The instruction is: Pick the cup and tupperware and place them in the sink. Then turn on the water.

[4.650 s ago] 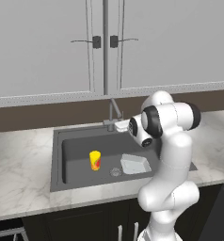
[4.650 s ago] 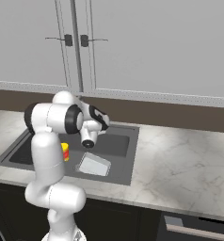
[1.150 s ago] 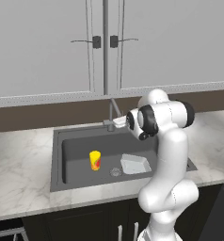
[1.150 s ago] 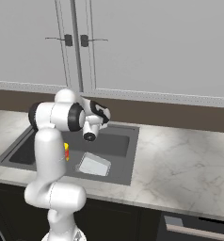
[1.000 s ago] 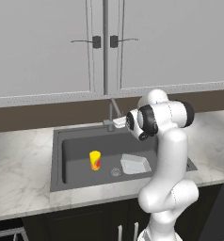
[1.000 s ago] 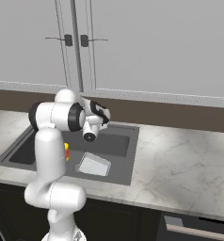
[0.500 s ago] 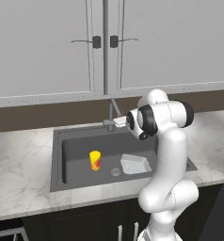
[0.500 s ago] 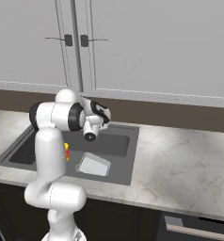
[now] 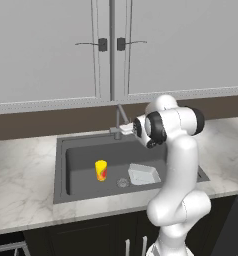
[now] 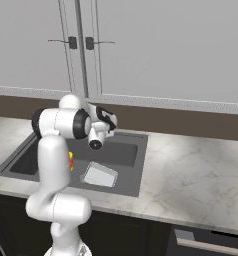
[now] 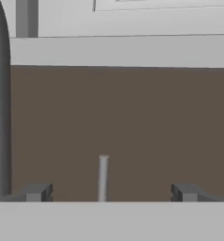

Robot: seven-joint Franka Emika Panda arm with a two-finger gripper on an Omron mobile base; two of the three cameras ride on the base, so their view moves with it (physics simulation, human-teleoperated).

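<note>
Already both items lie in the sink (image 9: 61,170): from the left base view the cup (image 9: 101,170) stands upright on the basin floor, and the tupperware (image 9: 144,174) rests to its right, near the drain (image 9: 122,182). So the step in hand looks like turning on the water; no stream shows yet. The gripper (image 9: 126,128) sits up at the faucet (image 9: 120,116), close to its base at the back rim.

From the right base view, the tupperware (image 10: 99,176) lies near the basin's front, and the cup (image 10: 70,161) peeks out beside the arm.

From the hand view, the 2 fingertips (image 11: 35,192) stand spread wide with nothing between them but a slim upright grey rod (image 11: 103,178), likely the faucet handle, against the brown wall. Next, the hand probably needs to push that lever.
</note>
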